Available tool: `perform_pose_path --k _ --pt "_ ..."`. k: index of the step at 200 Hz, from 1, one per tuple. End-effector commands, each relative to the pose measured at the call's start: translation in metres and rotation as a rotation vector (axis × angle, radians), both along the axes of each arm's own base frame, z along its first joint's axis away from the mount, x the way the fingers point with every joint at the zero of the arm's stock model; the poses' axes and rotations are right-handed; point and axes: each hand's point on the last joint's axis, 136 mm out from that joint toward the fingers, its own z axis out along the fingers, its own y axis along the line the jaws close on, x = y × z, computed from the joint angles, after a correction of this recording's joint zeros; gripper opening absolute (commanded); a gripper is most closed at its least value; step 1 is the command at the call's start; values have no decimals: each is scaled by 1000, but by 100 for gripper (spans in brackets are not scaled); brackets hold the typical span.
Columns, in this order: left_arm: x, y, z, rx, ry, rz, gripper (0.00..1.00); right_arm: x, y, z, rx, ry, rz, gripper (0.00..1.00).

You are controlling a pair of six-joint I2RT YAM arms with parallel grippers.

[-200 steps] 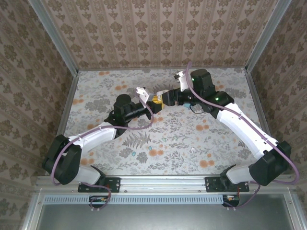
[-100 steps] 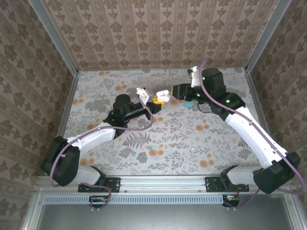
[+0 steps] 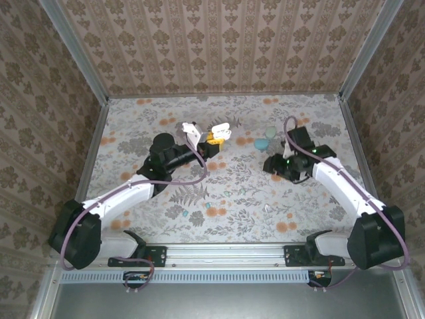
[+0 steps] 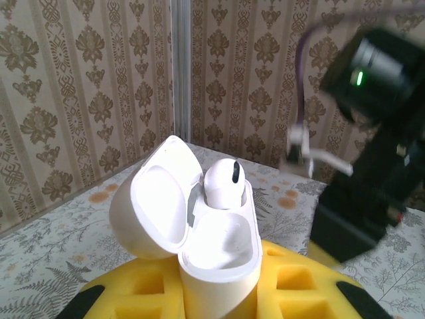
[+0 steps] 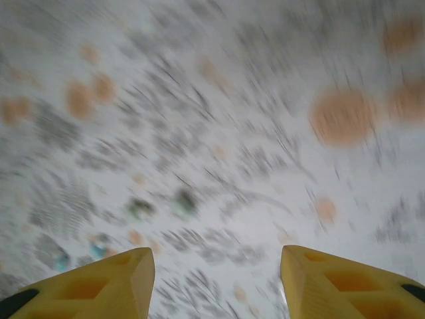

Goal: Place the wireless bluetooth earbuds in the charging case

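Note:
My left gripper (image 3: 214, 137) is shut on an open white charging case (image 4: 216, 246), held upright above the far middle of the table. Its lid (image 4: 156, 199) hangs open to the left. One white earbud (image 4: 222, 186) sits in the case's far socket, and the near socket looks hollow. My right gripper (image 3: 270, 165) hovers over the table right of centre, well apart from the case, open with nothing between its yellow fingers (image 5: 126, 279). Small loose buds lie on the near table: a teal one (image 3: 197, 217) and a white one (image 3: 267, 208).
A teal case (image 3: 262, 142) and a pale green case (image 3: 271, 131) lie on the flowered table just beyond my right gripper. Patterned walls (image 3: 219, 46) close in the table at the back and on both sides. The right wrist view is smeared by motion.
My right arm has drawn back from the held case, swinging right and toward the near side, and now points down at the table. The left arm, still holding the case, shifted slightly left.

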Motion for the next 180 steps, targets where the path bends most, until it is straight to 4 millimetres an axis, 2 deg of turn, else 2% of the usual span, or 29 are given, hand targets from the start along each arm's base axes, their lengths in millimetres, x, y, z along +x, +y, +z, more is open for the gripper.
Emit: perform_pose_path --k 1,28,62,129,158,161,180 --pt "-8 5 6 -13 -8 8 21 -44 -2 -28 -9 173 -48 55" --pt "-13 8 5 -16 -6 18 21 -66 -1 -49 -15 231 -65 57" --pt "-18 9 3 -13 -4 11 21 -78 1 -62 -91 264 -27 57" --pt "-26 6 -11 7 22 -10 21 -76 5 -73 -195 294 20 49" --pt "-28 6 -12 5 20 -9 21 -69 11 -73 -193 278 37 47" --pt "-28 6 -11 5 18 -9 21 -70 10 -78 -207 301 39 46" --pt "-29 6 -12 7 20 -10 21 -68 11 -81 -219 312 46 45"
